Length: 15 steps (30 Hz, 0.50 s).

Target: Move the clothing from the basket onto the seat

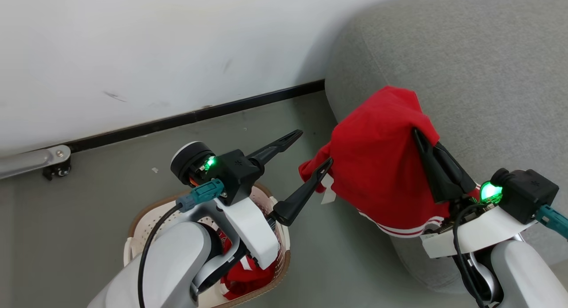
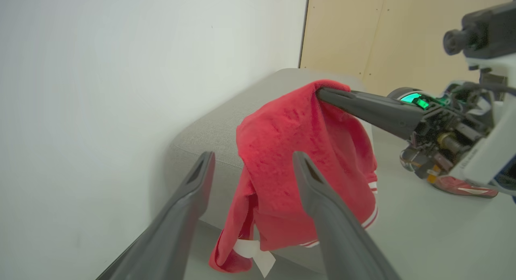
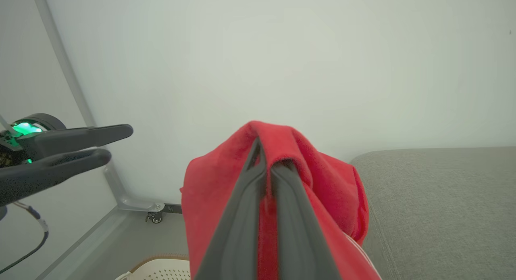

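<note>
One red garment [image 1: 377,166] hangs from our right gripper [image 1: 416,135], closed on its fold, over the left edge of the seat [image 1: 466,55], which spreads rightward. Our left gripper [image 1: 315,146], wide open, holds nothing.

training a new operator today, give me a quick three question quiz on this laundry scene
1. True or false: the left gripper is shut on the held red garment.
2. What lies in the laundry basket? A second red garment B blue towel C grey sock
3. Fill in: the right gripper is shut on the ___.
Key: 1 false, it is open; 2 A; 3 held red garment.
</note>
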Motion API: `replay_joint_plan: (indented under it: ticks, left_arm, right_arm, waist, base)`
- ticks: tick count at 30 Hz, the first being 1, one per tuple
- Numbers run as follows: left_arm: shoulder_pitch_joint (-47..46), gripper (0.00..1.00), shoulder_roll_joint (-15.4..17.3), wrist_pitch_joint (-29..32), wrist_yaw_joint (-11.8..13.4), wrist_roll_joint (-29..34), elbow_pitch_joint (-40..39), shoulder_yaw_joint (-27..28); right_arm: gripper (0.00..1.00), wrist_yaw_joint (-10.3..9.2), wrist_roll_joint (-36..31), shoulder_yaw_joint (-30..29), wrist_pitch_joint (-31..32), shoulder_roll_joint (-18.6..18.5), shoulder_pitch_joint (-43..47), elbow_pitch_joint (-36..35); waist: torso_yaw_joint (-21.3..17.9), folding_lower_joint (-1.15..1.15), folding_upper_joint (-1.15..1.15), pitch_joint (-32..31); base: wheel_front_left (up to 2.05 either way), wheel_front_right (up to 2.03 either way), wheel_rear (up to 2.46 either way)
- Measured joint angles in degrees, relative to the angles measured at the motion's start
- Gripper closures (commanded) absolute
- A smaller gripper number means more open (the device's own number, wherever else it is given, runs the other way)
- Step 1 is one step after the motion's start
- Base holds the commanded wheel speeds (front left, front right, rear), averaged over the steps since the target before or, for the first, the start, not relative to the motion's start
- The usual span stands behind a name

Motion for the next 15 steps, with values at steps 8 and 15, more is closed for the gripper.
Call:
replay_joint_plan:
  ticks: [8,15]
  left_arm:
    - [-0.02,0.00,0.35,0.03,0.00,0.00,0.00,-0.18]
    - [-0.03,0.00,1.12,0.53,0.00,0.04,-0.02,0.03]
  right_arm:
    - [1.00,0.00,-0.44,-1.33,-0.01,1.49,0.15,-1.55]
    - [1.00,0.00,-0.48,-1.49,-0.01,2.20,1.12,-1.82]
  waist:
    - [-3.10,0.00,0.00,0.93]
    - [-5.64,0.00,0.00,1.76]
  base:
    - [0.00,0.00,0.00]
    - [0.00,0.00,0.00]
